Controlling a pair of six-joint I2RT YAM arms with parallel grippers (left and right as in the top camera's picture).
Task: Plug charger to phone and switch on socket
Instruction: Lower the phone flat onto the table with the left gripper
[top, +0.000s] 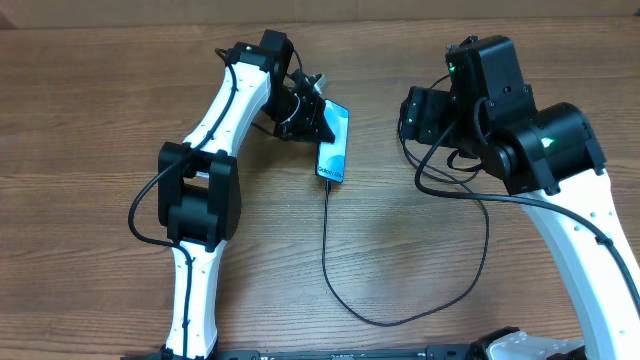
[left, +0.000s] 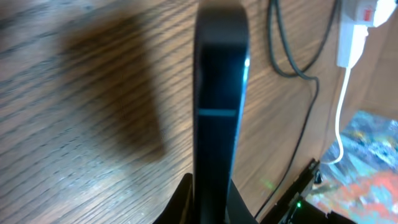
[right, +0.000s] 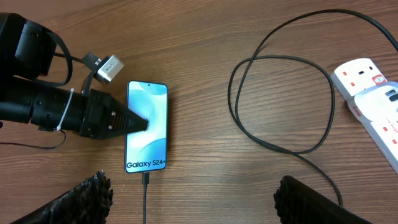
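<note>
The phone (right: 149, 134) is held up above the wooden table, its teal screen up (top: 334, 146). My left gripper (right: 143, 123) is shut, and its fingers grip the phone by its left edge. The charger (right: 283, 106) is a thin black cable; its connector (right: 145, 179) sits in the phone's bottom edge. From there the cable loops across the table (top: 400, 318) toward the socket (right: 364, 78), a white power strip with red marks at the right. My right gripper (right: 193, 183) hangs open above bare wood, holding nothing.
In the left wrist view the held phone (left: 221, 93), seen edge-on, fills the centre as a dark column. A white cord (left: 340, 118) and the socket's end (left: 367, 11) show at the upper right. My right arm (top: 520, 140) covers the socket in the overhead view.
</note>
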